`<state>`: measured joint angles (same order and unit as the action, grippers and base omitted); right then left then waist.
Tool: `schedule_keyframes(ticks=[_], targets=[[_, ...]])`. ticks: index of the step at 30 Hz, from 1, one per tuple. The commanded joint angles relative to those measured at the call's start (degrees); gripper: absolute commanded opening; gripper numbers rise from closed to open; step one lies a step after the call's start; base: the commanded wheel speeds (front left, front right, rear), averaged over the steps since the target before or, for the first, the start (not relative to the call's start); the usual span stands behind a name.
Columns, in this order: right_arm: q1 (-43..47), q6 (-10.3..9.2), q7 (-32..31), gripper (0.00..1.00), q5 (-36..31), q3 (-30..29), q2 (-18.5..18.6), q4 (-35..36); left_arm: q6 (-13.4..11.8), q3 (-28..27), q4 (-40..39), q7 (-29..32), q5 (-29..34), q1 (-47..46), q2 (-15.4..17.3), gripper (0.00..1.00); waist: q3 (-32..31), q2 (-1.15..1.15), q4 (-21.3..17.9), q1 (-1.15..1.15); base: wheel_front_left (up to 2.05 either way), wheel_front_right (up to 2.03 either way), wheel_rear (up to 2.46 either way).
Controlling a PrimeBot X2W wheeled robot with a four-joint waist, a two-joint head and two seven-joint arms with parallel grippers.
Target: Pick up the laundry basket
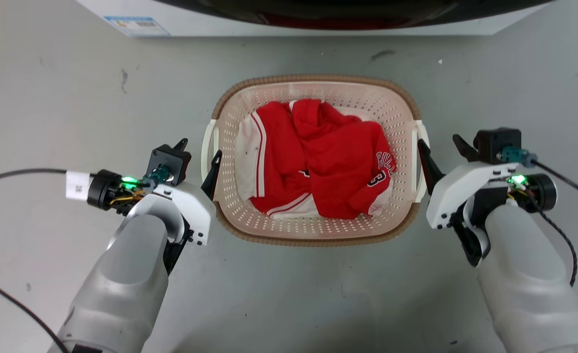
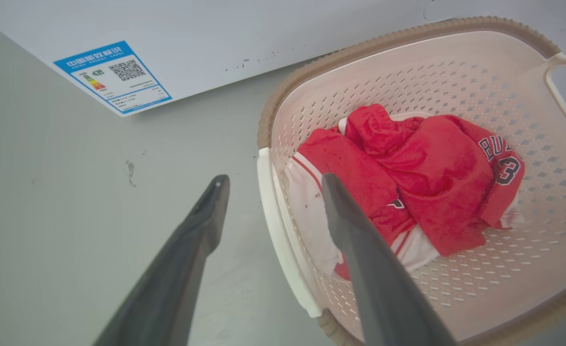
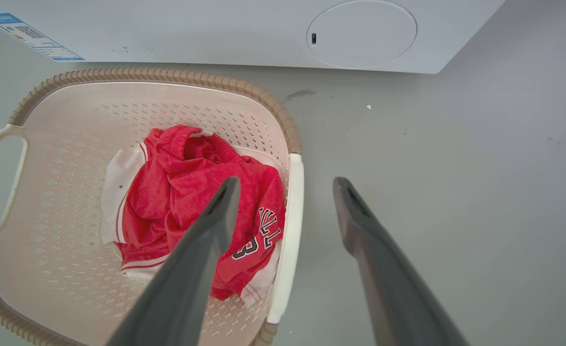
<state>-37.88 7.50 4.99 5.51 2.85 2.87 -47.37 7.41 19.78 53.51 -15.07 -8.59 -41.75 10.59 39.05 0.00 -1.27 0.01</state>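
Both jaws stand apart in the head view: left gripper (image 1: 198, 157) and right gripper (image 1: 443, 149) flank the basket (image 1: 318, 81) on the floor (image 1: 48, 98), washer (image 1: 318, 27) just beyond. Left wrist view: the fingers (image 2: 191, 250) straddle the left handle (image 2: 277, 221), a red jersey (image 2: 432, 173) inside. Right wrist view: one finger over the jersey, the other outside the right handle (image 3: 290, 216).

Cream laundry basket (image 1: 313, 223) stands upright on the floor, holding red clothes.

Laundry basket (image 1: 249, 218) sits between left end effector (image 1: 201, 147) and right end effector (image 1: 437, 139).
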Motion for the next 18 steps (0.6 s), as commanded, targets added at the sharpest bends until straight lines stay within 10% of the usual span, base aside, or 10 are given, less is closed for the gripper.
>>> schedule_keyframes(ticks=[1,18], targets=[[-1.87,-0.02,-0.17,1.00,0.20,-0.24,0.02,-1.56,0.08,1.45,1.56,-0.04,-0.75,-1.57,0.16,1.00,1.55,0.00,0.42,-0.01,0.00,0.00,0.00],[-13.55,-0.02,-3.25,1.00,-0.45,-0.16,0.00,-17.55,0.08,16.41,11.39,2.41,-11.28,-11.84,1.16,1.00,6.44,0.00,1.12,-0.01,0.00,0.00,0.00]])
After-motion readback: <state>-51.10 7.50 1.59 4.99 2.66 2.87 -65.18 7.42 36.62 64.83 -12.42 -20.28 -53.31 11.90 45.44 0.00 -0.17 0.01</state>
